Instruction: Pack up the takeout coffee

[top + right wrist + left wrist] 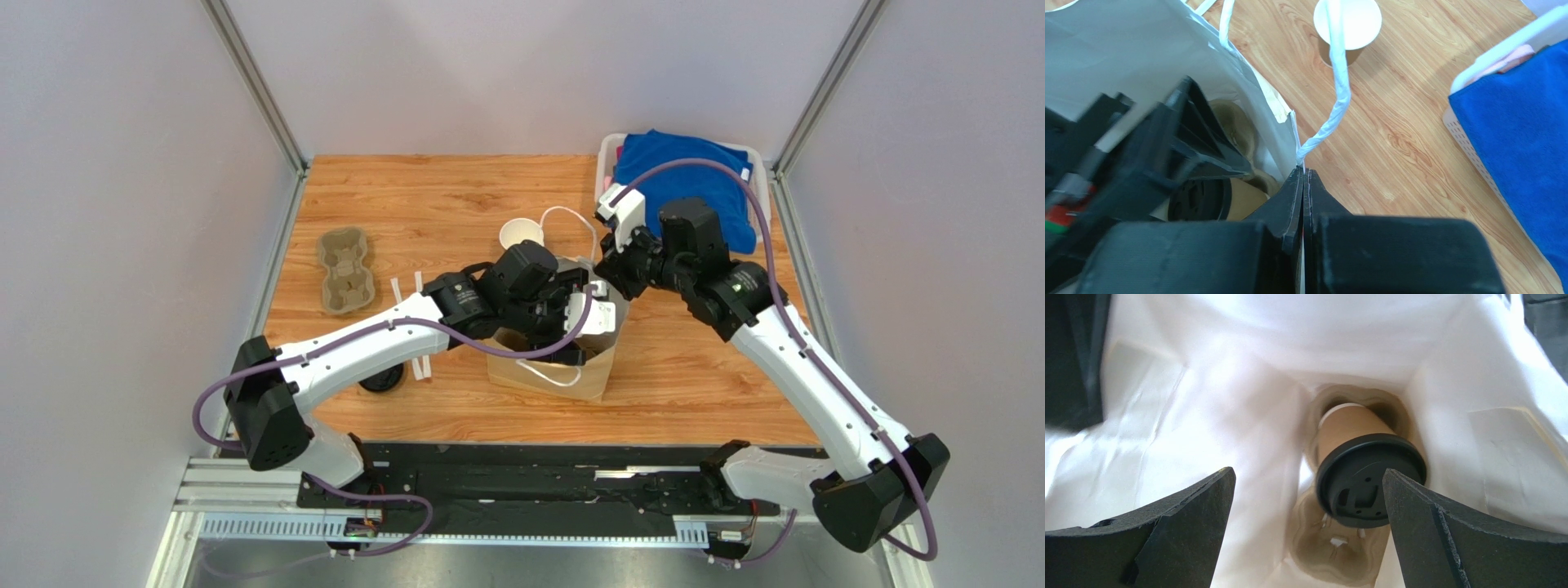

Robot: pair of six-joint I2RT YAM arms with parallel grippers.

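The takeout coffee (1370, 481), a brown paper cup with a black lid, lies tipped over in a pulp cup carrier (1339, 554) at the bottom of the paper bag (548, 374). The carrier's near socket is empty. My left gripper (1308, 473) hangs open inside the bag's mouth, above the cup and not touching it. The cup's lid shows beside the right finger (1438, 527). My right gripper (1303, 174) is shut on the bag's rim, at the foot of its white handle (1338, 79). The cup (1206, 199) also shows down inside the bag in the right wrist view.
A lidless brown cup (520, 233) stands behind the bag. A second cup carrier (345, 270) lies at the left, and a loose black lid (383, 380) sits near the left arm. A white basket (605, 157) holding blue cloth (681, 184) stands at the back right.
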